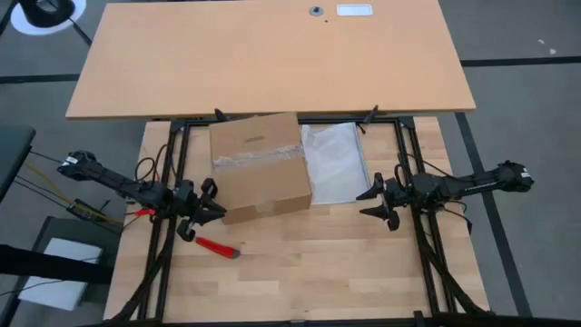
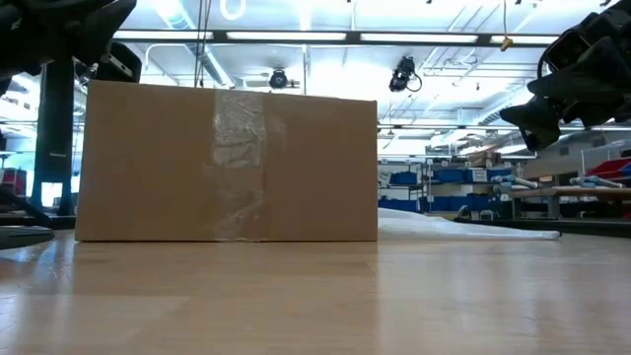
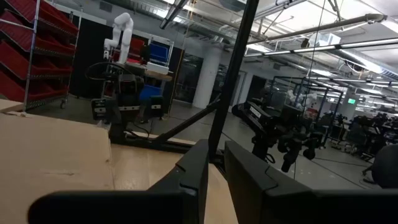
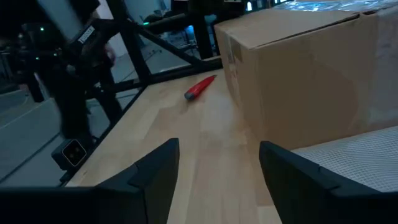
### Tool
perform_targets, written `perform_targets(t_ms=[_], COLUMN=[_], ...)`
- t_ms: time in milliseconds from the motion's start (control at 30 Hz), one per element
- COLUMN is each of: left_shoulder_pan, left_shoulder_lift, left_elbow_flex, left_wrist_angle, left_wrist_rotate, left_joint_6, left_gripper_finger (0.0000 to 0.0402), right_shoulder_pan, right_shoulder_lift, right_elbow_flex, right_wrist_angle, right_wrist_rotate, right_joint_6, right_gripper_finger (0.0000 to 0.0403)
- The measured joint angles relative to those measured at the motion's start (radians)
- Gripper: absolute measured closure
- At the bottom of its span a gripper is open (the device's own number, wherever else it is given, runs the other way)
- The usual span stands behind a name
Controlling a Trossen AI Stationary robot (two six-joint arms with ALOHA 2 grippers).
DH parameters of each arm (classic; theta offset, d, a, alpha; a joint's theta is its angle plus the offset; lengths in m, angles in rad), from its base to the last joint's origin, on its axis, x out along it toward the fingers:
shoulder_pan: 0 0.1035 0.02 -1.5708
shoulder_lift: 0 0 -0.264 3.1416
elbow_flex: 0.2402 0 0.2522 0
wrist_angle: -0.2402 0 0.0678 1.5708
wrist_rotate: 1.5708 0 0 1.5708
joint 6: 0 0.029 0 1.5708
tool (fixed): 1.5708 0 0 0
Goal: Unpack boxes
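Taped cardboard carton (image 1: 259, 166), centre frame: stiff, likely light; grip flap edges; left gripper (image 1: 207, 204) nearly closed, empty; right gripper (image 1: 373, 201) open, empty

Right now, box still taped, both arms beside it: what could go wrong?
1. The tape still seals the box; pulling a flap might drag the whole box instead of opening it.
2. The red tool lies loose near the left gripper; a sweep could knock it away.
3. The bag lies against the box near the open right gripper and could snag.
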State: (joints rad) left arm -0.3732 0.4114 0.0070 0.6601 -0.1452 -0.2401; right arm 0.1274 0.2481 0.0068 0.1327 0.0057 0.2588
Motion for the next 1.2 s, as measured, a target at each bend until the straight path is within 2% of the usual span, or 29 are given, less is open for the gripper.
perform_targets(t_ms=[967, 1067, 1200], left_shoulder_pan=[0.0, -0.001, 0.0], left_shoulder_lift=[0.0, 0.001, 0.001], left_elbow_flex=[0.004, 0.029, 0.047], left_wrist_angle=[0.016, 0.113, 0.265], left_wrist_rotate=[0.0, -0.008, -0.155], left_joint_6=[-0.006, -0.144, -0.299], left_gripper_finger=[0.0339, 0.0339, 0.0339], right_shoulder_pan=[0.0, 0.0, 0.0], right_shoulder_lift=[0.0, 0.0, 0.0], right_elbow_flex=[0.0, 0.0, 0.0], right_wrist_angle=[0.0, 0.0, 0.0], right_wrist_rotate=[0.0, 0.0, 0.0], right_joint_6=[0.0, 0.0, 0.0], right_gripper_finger=[0.0175, 0.0175, 0.0175])
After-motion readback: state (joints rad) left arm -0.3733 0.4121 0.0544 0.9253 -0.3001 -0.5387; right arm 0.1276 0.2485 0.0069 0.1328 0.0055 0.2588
